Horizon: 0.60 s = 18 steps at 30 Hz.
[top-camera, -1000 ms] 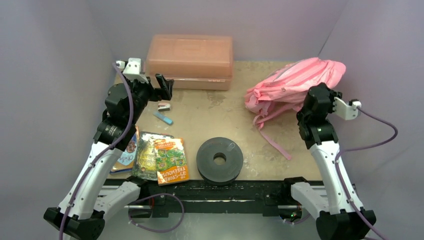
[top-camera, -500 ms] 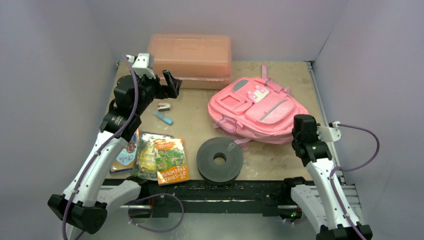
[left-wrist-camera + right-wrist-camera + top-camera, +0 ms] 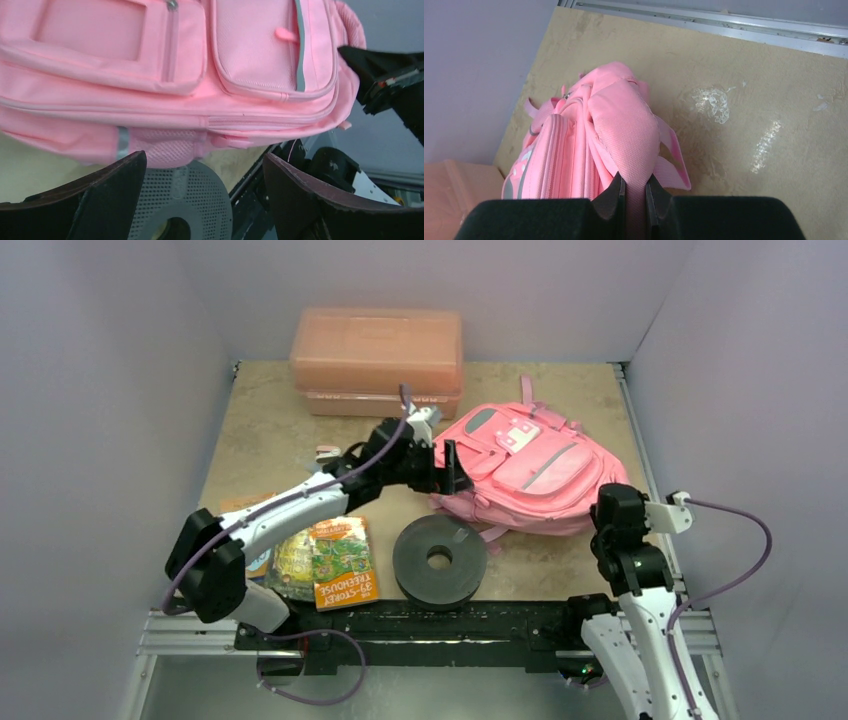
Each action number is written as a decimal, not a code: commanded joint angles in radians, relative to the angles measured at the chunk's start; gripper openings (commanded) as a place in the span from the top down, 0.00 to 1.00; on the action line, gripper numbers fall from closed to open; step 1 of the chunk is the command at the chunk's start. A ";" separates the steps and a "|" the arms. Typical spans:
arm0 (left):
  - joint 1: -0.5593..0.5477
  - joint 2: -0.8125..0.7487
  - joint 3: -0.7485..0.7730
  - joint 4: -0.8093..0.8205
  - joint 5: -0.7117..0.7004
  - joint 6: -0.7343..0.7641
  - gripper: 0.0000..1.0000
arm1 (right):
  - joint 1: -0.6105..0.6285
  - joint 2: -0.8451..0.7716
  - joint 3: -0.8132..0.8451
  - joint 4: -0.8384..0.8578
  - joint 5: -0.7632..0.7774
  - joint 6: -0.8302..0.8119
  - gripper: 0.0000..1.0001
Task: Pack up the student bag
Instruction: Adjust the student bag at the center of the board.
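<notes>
The student bag (image 3: 530, 465) is partly lifted off the table, front pockets up, right of centre. My left gripper (image 3: 452, 472) is open at the bag's left edge. In the left wrist view its dark fingers (image 3: 105, 195) stand wide apart, with the bag's side mesh pocket (image 3: 160, 147) just beyond them. Nothing sits between the left gripper (image 3: 205, 170) jaws. My right gripper (image 3: 635, 187) is shut on a fold of the bag's pink fabric (image 3: 624, 130) at its near right corner. In the top view the right wrist (image 3: 620, 525) covers that grip.
A salmon-pink plastic box (image 3: 380, 360) stands at the back. A grey perforated disc (image 3: 440, 560) lies just in front of the bag and also shows as a disc (image 3: 195, 200) below my left fingers. Books (image 3: 325, 560) lie at front left, a small item (image 3: 327, 452) behind them.
The bag went from bunched up at the right to spread out, its near right corner held up. My left arm swung from the back left to the bag's left edge.
</notes>
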 commanded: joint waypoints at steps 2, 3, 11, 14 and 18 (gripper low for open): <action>-0.147 0.119 -0.008 0.247 -0.028 -0.175 0.17 | 0.004 -0.059 0.083 0.056 0.016 -0.076 0.94; -0.173 0.163 0.027 0.242 -0.030 -0.178 0.18 | 0.004 -0.072 0.086 0.052 0.012 -0.091 0.93; -0.208 0.532 0.479 0.115 0.013 -0.186 0.27 | 0.005 -0.179 0.111 -0.098 -0.171 -0.176 0.85; -0.198 0.669 0.708 0.015 0.057 -0.185 0.28 | 0.006 -0.254 0.085 -0.077 -0.307 -0.277 0.72; -0.157 0.801 0.905 -0.049 0.056 -0.179 0.22 | 0.004 -0.246 0.002 0.049 -0.568 -0.304 0.69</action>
